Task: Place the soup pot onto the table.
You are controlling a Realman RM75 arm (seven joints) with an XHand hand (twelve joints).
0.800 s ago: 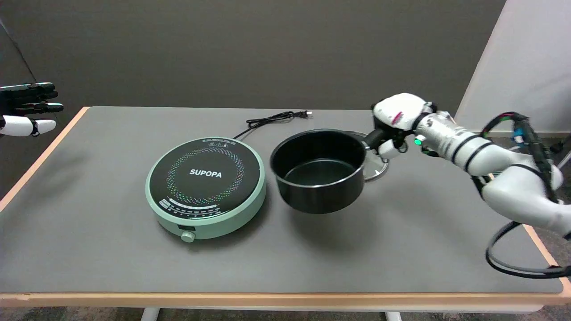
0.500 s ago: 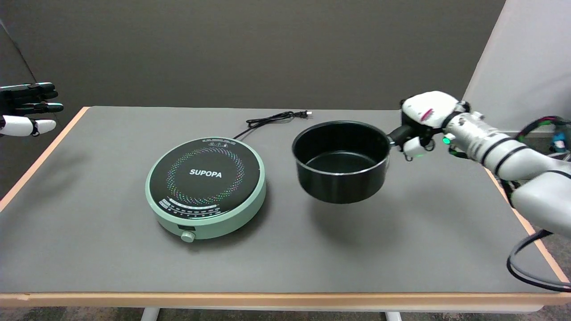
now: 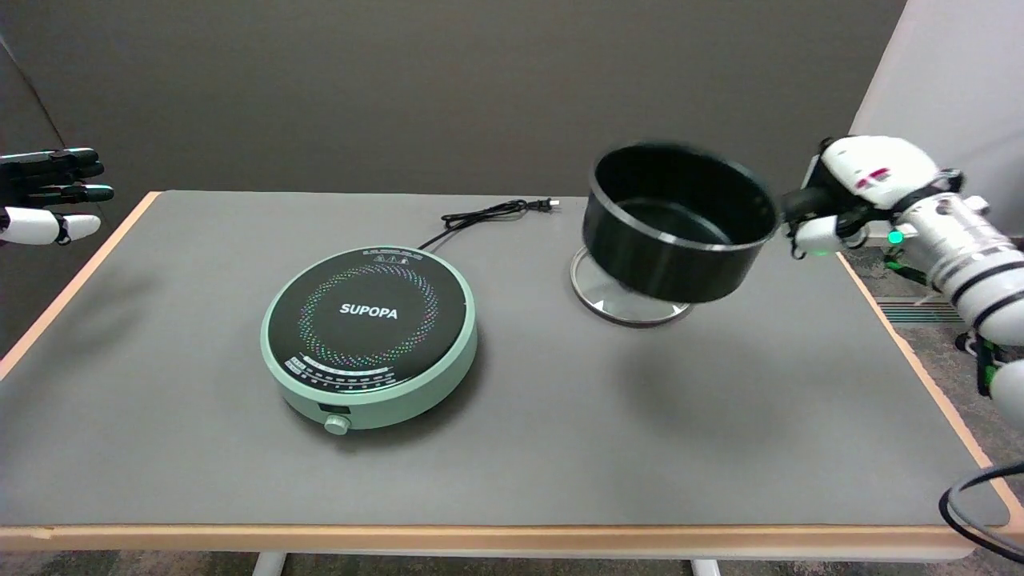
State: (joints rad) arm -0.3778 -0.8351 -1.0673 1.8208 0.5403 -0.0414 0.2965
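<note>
A dark grey-brown wall closes off the back of the scene, with a pale panel standing at the far right. In front of it lies the desk [image 3: 160,480], a wide grey top edged in light wood.

The largest thing on the desk is the induction cooker [image 3: 370,336], a round mint-green unit with a black glass top marked SUPOPA, a ring of coloured dots and a small knob on its near side. It sits left of centre.

The soup pot [image 3: 676,220] is black with a pale metal rim band, and it hangs in the air over the far right part of the desk, tilted so that its open mouth faces the camera. It is well apart from the cooker, and its shadow falls on the grey top nearer the camera.

The right robot hand [image 3: 840,204] is at the pot's right side, fingers curled around the pot's dark handle and holding the pot up; the white arm runs off to the lower right.

A round glass lid [image 3: 620,300] with a metal rim lies flat on the desk, partly hidden behind the pot.

A thin black power cord [image 3: 488,214] with its plug lies loose near the far edge, behind the cooker.
</note>
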